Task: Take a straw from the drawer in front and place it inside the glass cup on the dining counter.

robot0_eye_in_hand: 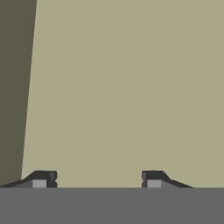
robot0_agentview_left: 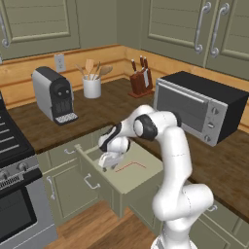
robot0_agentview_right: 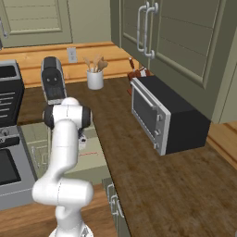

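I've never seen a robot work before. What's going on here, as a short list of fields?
place: kitchen corner with dark wood worktop
drawer: pulled open
straw: red, lying flat on the drawer floor
fingers: apart, low inside the drawer, nothing between them in the hand view
gripper: beside the straw, not on it
nearby: coffee machine, toaster oven, utensil crock

The open drawer [robot0_agentview_left: 127,182] carries the red straw [robot0_agentview_left: 130,166] on its floor

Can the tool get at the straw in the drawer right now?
Probably yes. The drawer stands open with nothing over the straw, and the tool already hangs low inside it, just beside the straw, jaws apart. No straw shows between its tips in the hand view, so a small sideways shift seems needed.
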You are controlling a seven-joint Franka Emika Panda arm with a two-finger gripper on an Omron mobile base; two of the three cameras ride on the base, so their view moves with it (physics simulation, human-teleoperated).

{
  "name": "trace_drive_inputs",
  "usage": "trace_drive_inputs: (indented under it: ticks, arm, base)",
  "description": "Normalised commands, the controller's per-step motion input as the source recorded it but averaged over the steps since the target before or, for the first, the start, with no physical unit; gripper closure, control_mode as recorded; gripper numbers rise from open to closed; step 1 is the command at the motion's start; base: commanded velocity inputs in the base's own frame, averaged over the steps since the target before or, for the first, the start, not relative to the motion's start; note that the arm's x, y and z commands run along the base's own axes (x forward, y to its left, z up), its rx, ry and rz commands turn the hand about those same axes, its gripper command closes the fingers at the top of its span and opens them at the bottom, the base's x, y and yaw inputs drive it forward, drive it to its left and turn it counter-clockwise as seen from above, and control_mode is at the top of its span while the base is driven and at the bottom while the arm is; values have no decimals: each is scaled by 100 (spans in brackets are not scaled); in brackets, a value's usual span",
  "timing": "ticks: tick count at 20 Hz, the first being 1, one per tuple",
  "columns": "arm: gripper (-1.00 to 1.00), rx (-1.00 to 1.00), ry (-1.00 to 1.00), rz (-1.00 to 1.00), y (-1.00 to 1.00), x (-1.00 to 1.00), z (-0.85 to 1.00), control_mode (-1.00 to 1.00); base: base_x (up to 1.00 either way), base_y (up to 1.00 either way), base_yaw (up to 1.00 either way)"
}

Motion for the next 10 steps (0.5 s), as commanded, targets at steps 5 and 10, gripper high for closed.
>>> trace_drive_inputs:
  ticks: [5, 10]
  arm:
    - [-100, 0, 2, 3, 77, -31, -5, -100]
    - [-100, 0, 0, 0, 98, -66, 1, -100]
  base:
    - [0, 0, 0]
    - [0, 0, 0]
